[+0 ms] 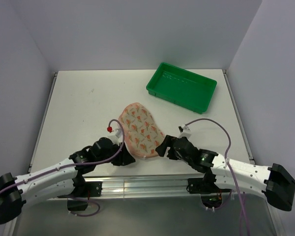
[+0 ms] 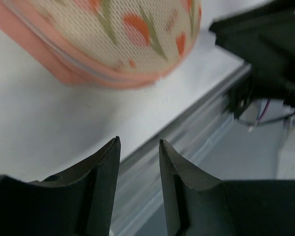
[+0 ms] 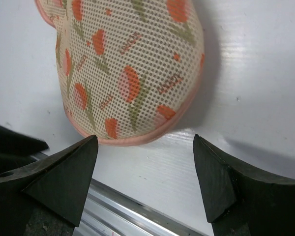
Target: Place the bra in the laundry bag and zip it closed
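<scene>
2 empty pairs: left fingers (image 2: 101, 172) slightly apart, right fingers (image 3: 64, 172) wide, beside laundry bag (image 1: 140, 129); green tray (image 1: 182, 88) beyond.

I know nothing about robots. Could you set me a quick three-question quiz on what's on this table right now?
1. True or false: the right jaws are clamped shut on the laundry bag.
2. Where is the green tray?
A. at the back right of the table
B. under the laundry bag
C. held in the left jaws
3. Fill in: the fabric rim running round the laundry bag is coloured ____.

Key
1. False: they stand wide open, just short of the bag's near end.
2. A
3. Pink
</scene>
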